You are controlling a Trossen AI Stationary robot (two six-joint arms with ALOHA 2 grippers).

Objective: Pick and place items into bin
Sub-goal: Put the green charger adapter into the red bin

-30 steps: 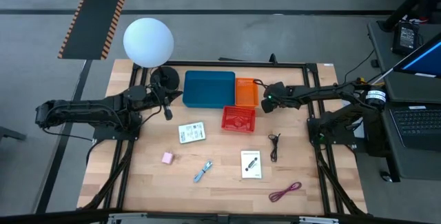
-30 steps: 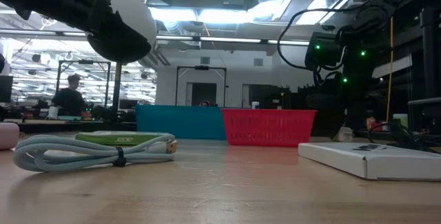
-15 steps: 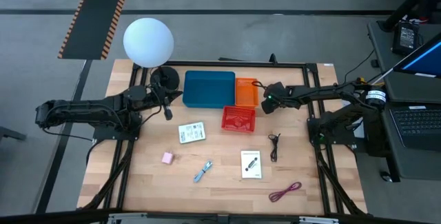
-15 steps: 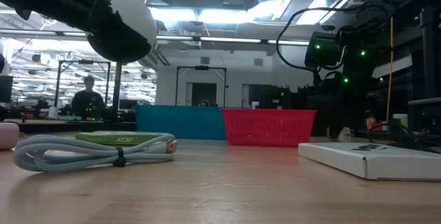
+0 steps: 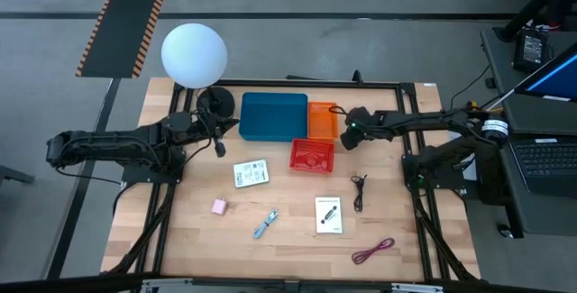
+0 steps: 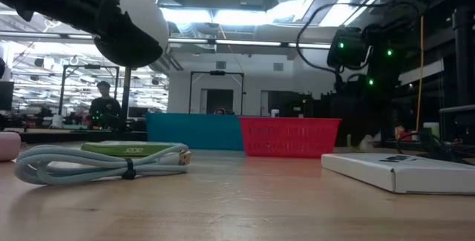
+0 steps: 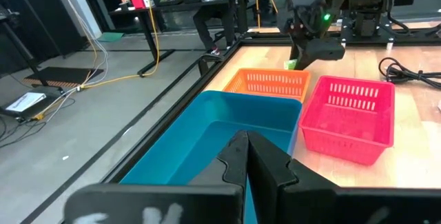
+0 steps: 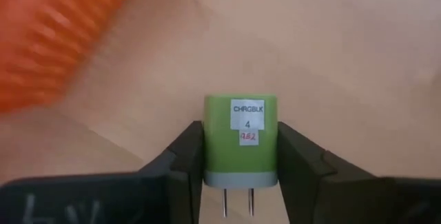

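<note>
My right gripper (image 5: 350,130) (image 8: 241,129) is shut on a small green charger block (image 8: 241,138) with a white label, just right of the orange bin (image 5: 322,120). From the left wrist view it shows as a green speck (image 7: 292,63) under that gripper. My left gripper (image 5: 219,145) (image 7: 244,156) is shut and empty, by the blue bin's (image 5: 273,116) left end. Lying flat on the table are two white cards (image 5: 251,173) (image 5: 329,215), a pink cube (image 5: 218,206), a blue-grey cable (image 5: 265,224), a black cable (image 5: 359,189) and a maroon cable (image 5: 373,251). My right gripper pinches the green charger block between its two fingers (image 8: 185,158), one on each side face (image 8: 209,148). The two metal prongs (image 8: 237,202) point back toward the wrist. The fingers come slanting down from the table's right. The block is lifted clear of the table.
A red basket (image 5: 312,155) stands in front of the orange bin. The white globe lamp (image 5: 194,54) on its black base (image 5: 215,103) stands at the far left corner. A dark frame (image 5: 410,131) rims the table. A person (image 6: 104,104) stands in the room beyond.
My right gripper, now shut on the green block, has shifted slightly toward the table's left, closer to the orange bin.
</note>
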